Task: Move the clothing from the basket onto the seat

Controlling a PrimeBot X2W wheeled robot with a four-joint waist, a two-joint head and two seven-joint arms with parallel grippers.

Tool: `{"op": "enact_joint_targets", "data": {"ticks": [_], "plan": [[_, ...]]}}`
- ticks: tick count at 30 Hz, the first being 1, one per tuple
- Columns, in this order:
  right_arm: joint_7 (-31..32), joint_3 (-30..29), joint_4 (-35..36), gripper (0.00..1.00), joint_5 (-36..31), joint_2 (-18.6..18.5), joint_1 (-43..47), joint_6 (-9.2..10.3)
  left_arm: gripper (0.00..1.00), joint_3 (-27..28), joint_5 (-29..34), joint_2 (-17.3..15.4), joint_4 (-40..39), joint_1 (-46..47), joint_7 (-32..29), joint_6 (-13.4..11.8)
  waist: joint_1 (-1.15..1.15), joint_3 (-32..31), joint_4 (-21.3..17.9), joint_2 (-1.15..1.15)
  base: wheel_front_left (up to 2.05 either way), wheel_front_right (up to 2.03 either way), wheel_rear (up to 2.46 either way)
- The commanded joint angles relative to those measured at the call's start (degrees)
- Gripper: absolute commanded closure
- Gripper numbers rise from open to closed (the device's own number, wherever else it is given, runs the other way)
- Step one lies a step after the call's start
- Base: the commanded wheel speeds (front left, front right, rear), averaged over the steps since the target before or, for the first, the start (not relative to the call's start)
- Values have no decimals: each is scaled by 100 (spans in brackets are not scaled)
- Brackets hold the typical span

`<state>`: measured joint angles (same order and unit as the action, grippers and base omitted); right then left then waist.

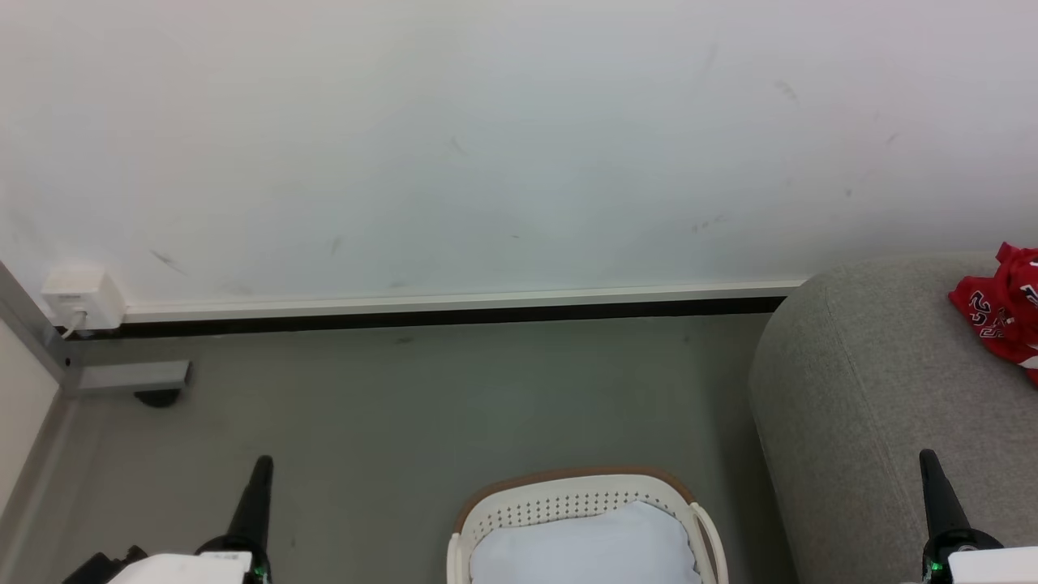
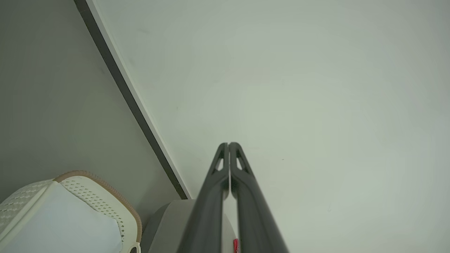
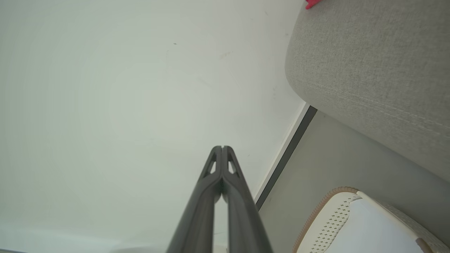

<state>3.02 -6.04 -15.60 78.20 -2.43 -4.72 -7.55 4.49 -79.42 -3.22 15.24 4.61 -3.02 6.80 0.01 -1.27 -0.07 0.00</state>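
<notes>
The floor [image 1: 422, 405] between the wall [image 1: 486, 162] and the basket [image 1: 559, 504] is open for me; the sofa [image 1: 851, 389] stands at my right, just beside the basket.

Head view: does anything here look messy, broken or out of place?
Only small things. The red jersey lies crumpled in a heap on the grey sofa, not laid flat. The white wall bears dark scuff marks. The basket stands upright on the floor, a pale cloth inside. Nothing is spilled.
</notes>
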Motion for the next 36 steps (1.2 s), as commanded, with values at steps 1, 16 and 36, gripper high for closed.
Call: {"op": "enact_joint_targets", "data": {"ticks": [1,16,36], "plan": [[55,-23,56,100,151,-60,-128,9,100,40,-135,-7,-47,99,-55,41,0,7,0,0,0,0,0],[221,-50,93,100,822,-63,-176,10,100,147,-746,13,-70,174,-221,62,-1,66,3,0,0,0,0],[383,-73,135,100,1415,-64,-218,12,100,234,-1326,33,-88,233,-384,82,-1,127,7,0,0,0,0]]}}
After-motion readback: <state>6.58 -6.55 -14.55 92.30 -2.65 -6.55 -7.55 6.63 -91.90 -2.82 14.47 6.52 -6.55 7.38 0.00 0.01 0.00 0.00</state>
